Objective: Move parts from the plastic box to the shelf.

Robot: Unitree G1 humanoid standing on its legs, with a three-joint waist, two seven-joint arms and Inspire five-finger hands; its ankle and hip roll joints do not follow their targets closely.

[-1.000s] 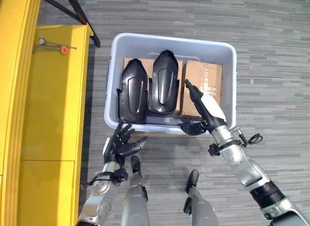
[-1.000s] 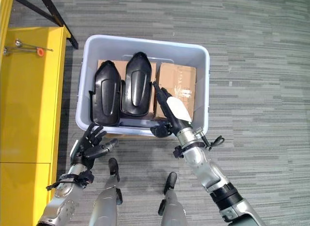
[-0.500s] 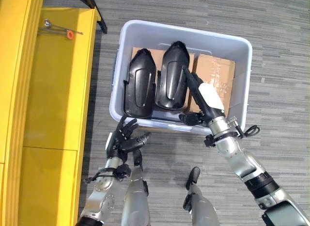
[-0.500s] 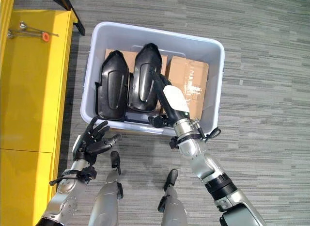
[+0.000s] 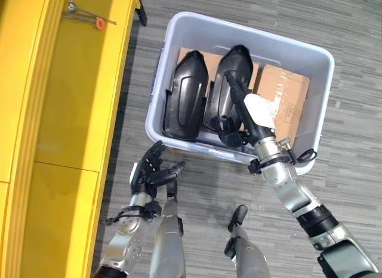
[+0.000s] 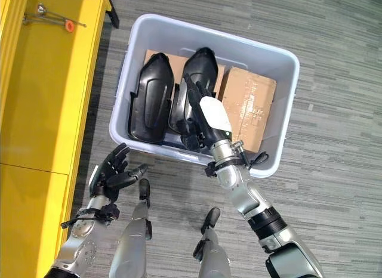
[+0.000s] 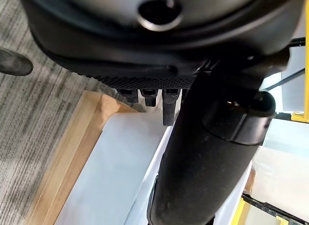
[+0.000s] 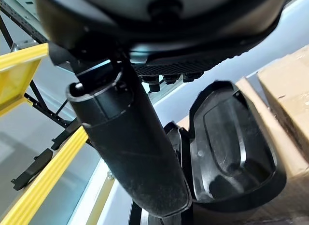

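Two black parts (image 5: 186,104) lie side by side in the plastic box (image 5: 310,54), beside the yellow shelf (image 5: 65,99). The right hand (image 5: 250,118) reaches in, fingers (image 5: 234,87) straight over the right-hand part. The left hand (image 5: 149,175) hangs outside the box, fingers loosely spread, holding nothing.

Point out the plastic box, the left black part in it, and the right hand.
plastic box (image 5: 197,20): left eye view, far rim.
left black part (image 5: 185,96): left eye view, middle of its shell.
right hand (image 6: 213,115): right eye view, white cover.
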